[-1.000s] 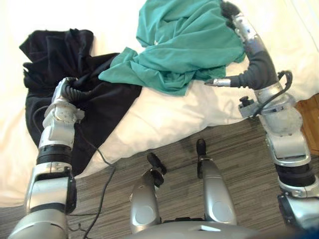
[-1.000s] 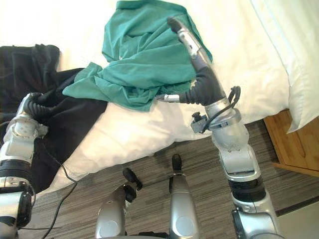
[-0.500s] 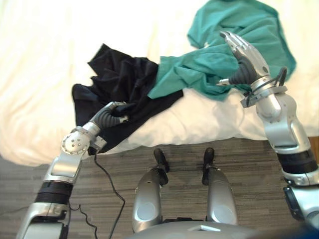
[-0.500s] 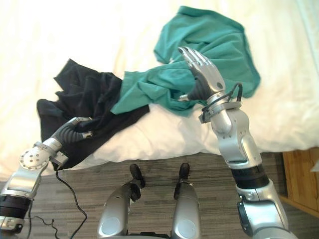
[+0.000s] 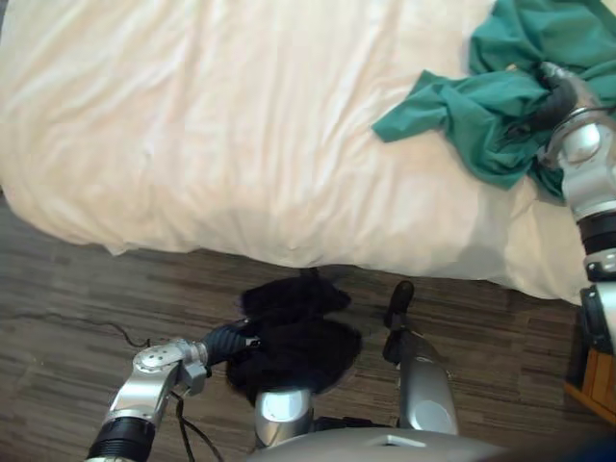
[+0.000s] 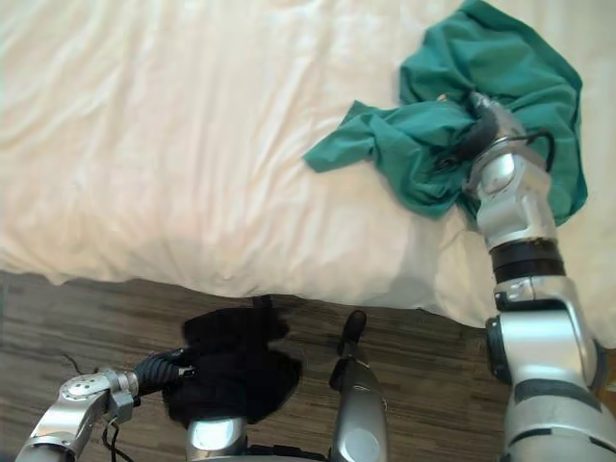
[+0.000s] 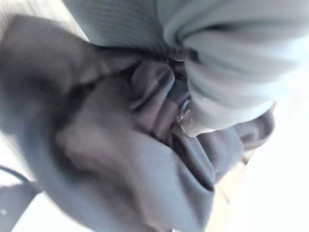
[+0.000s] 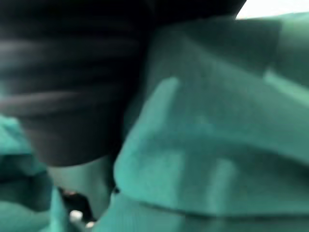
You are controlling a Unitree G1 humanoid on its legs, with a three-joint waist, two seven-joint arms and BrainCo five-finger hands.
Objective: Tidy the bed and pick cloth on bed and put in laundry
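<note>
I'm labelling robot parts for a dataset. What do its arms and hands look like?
The left arm and right arm are silver-grey, rounded segments with black bands. The left hand and right hand wear dark ribbed covers.

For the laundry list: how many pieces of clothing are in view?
2. A black garment hangs from the left hand over the floor, off the bed. A green garment lies on the bed, at the right hand. More could hide beneath.
</note>
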